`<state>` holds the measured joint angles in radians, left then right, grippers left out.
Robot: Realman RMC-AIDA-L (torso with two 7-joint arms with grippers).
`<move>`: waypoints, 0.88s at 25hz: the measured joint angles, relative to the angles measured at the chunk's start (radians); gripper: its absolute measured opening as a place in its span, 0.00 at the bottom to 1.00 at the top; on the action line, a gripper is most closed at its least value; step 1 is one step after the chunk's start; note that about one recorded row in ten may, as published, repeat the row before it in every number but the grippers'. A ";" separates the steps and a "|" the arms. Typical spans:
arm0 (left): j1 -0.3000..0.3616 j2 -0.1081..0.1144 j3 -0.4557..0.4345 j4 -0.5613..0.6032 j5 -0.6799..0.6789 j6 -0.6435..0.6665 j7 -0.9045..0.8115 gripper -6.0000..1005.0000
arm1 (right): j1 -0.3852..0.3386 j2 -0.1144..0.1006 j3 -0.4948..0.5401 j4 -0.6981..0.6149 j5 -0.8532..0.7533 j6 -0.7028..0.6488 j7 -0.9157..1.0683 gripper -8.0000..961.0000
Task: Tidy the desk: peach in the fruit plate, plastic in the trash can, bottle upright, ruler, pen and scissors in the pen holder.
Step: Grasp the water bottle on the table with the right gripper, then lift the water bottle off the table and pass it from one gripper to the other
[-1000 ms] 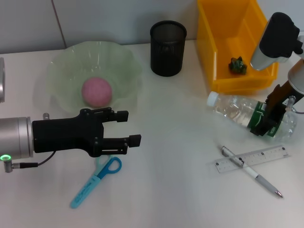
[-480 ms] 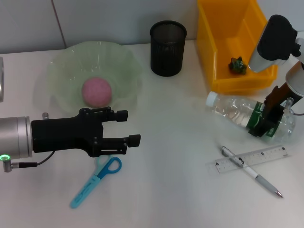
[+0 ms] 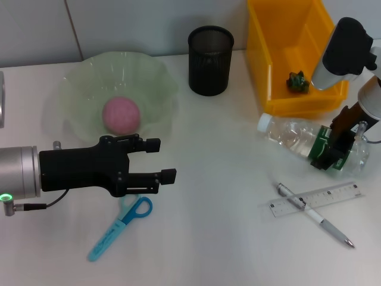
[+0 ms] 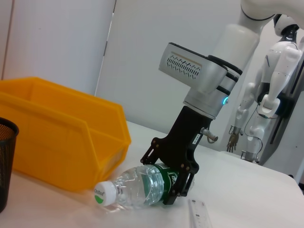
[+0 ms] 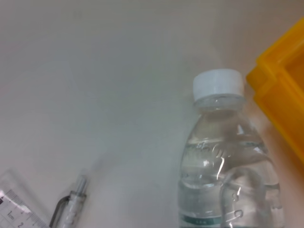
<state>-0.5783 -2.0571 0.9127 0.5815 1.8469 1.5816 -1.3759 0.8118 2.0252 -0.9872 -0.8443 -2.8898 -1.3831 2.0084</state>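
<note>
The clear bottle point(image 3: 290, 134) lies on its side by the yellow trash can point(image 3: 260, 65), white cap toward the desk's middle. My right gripper point(image 3: 332, 152) is shut on the bottle at its green label; the left wrist view shows the fingers point(image 4: 183, 178) straddling the bottle point(image 4: 135, 186). A green scrap of plastic point(image 3: 297, 81) lies in the trash can. The pink peach point(image 3: 121, 115) rests in the pale green fruit plate point(image 3: 80, 77). My left gripper point(image 3: 164, 159) hovers open just above the blue scissors point(image 3: 119, 230). Ruler point(image 3: 318, 199) and pen point(image 3: 315, 215) lie crossed at the front right.
The black mesh pen holder point(image 3: 211, 59) stands at the back centre, between plate and trash can. A white wall runs behind the desk. The right wrist view shows the bottle's cap point(image 5: 218, 83), the pen's clip end and a ruler corner point(image 5: 13, 209).
The right gripper and the bottle have shifted slightly sideways. The left arm has not moved.
</note>
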 joint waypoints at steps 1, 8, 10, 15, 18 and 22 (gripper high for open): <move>0.000 0.000 0.000 0.000 0.000 0.000 0.000 0.81 | 0.000 0.000 0.000 0.000 0.000 0.000 0.000 0.81; 0.000 0.000 -0.002 0.000 0.000 0.000 0.000 0.81 | -0.020 0.015 0.003 -0.056 0.013 -0.009 -0.026 0.81; 0.000 0.000 -0.002 0.000 0.000 0.000 0.000 0.81 | -0.024 0.015 0.002 -0.070 0.046 -0.025 -0.039 0.80; 0.001 0.003 -0.004 0.000 0.000 0.000 0.000 0.81 | -0.049 0.016 0.004 -0.131 0.146 -0.069 -0.077 0.80; 0.002 0.004 -0.010 0.000 0.000 0.000 0.000 0.81 | -0.064 0.017 0.008 -0.154 0.197 -0.079 -0.094 0.80; 0.006 0.004 -0.043 0.000 -0.001 0.013 0.000 0.81 | -0.099 0.017 0.010 -0.196 0.313 -0.082 -0.134 0.80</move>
<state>-0.5719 -2.0529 0.8695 0.5814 1.8460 1.5943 -1.3759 0.7126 2.0418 -0.9774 -1.0406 -2.5769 -1.4652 1.8748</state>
